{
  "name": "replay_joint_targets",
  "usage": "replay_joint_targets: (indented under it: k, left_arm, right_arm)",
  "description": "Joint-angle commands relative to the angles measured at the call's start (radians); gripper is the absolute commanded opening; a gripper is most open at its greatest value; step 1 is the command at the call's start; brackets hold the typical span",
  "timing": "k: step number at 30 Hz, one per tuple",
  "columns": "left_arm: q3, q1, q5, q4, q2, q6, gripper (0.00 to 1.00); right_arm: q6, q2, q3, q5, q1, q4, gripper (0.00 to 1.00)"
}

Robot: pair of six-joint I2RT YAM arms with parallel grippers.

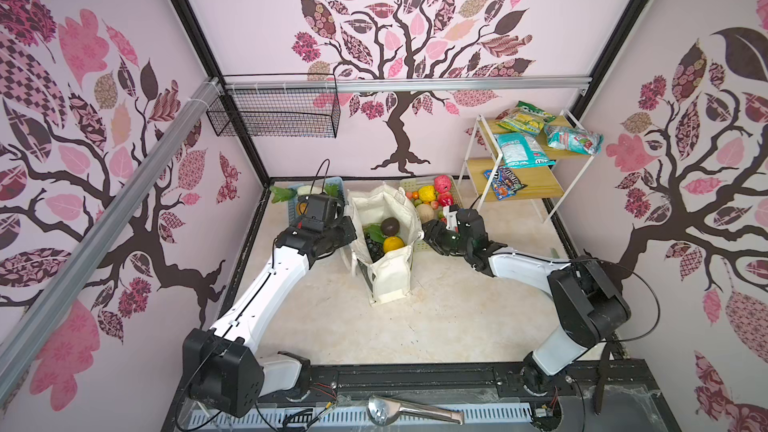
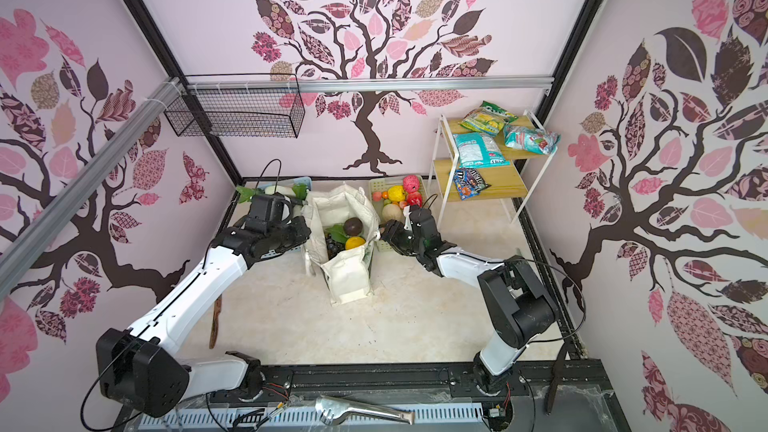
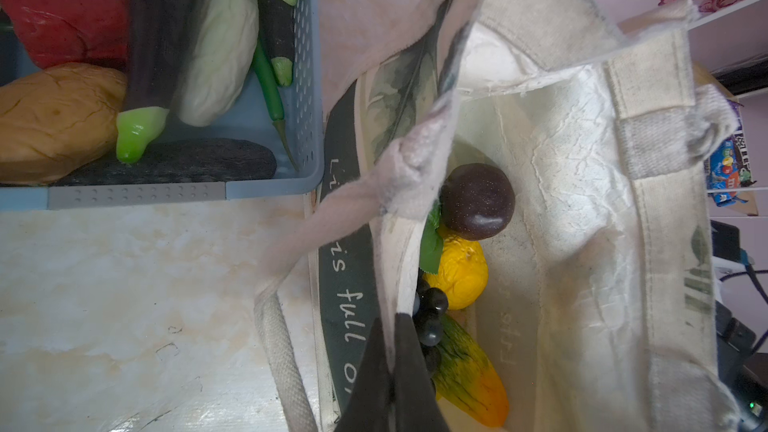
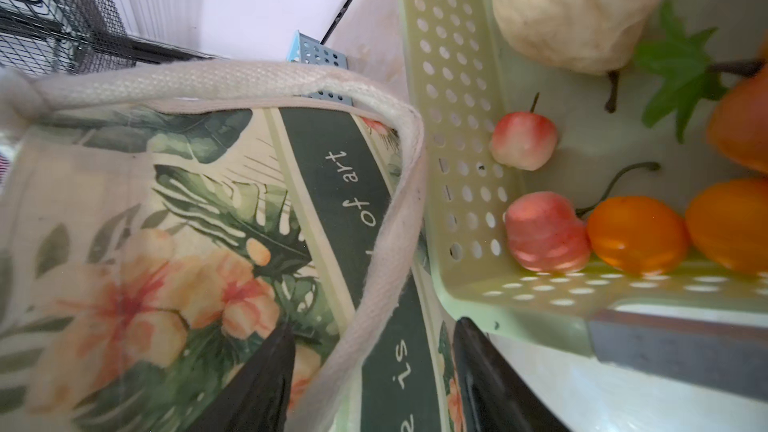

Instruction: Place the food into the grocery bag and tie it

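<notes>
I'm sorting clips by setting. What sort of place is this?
Probably a robot test cell staged as a grocery corner: two arms mounted at a wallpapered enclosure, a shelf of snack packets, baskets of toy produce beside a tote.

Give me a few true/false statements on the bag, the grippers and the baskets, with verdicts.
1. The grocery bag holds a dark round fruit and a yellow fruit. True.
2. The left gripper is open and clear of the bag. False: it is shut on the bag's rim fabric.
3. The right gripper is open, with a strap handle running between its fingers. True.
4. The blue basket is empty. False: it holds vegetables.
5. The snack packets lie inside the bag. False: they lie on the shelf.
</notes>
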Motion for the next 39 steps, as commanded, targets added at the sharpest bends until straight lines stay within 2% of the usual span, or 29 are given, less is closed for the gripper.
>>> replay_joint_targets:
  k: [1, 7, 23, 34, 39]
  left_arm:
    - [0.027, 0.001, 0.018, -0.031, -0.011, 0.016, 0.00]
    - [0.040, 0.001, 0.020, -0.044, -0.001, 0.023, 0.00]
    - [0.068, -0.007, 0.029, -0.044, 0.020, 0.022, 0.00]
    - [0.070, -0.008, 0.030, -0.040, 0.020, 0.023, 0.00]
    - [0.076, -0.008, 0.027, -0.044, 0.014, 0.024, 0.00]
  right_arm:
    - [0.041, 0.027, 0.006, -0.072, -0.010, 0.082, 0.63]
    - [0.154, 0.070, -0.003, -0.147, -0.010, 0.192, 0.60]
    - [0.324, 0.139, -0.053, -0.149, -0.010, 0.363, 0.58]
    - [0.396, 0.137, -0.072, -0.089, -0.010, 0.439, 0.35]
    - [0.343, 0.074, -0.097, -0.031, -0.014, 0.360, 0.27]
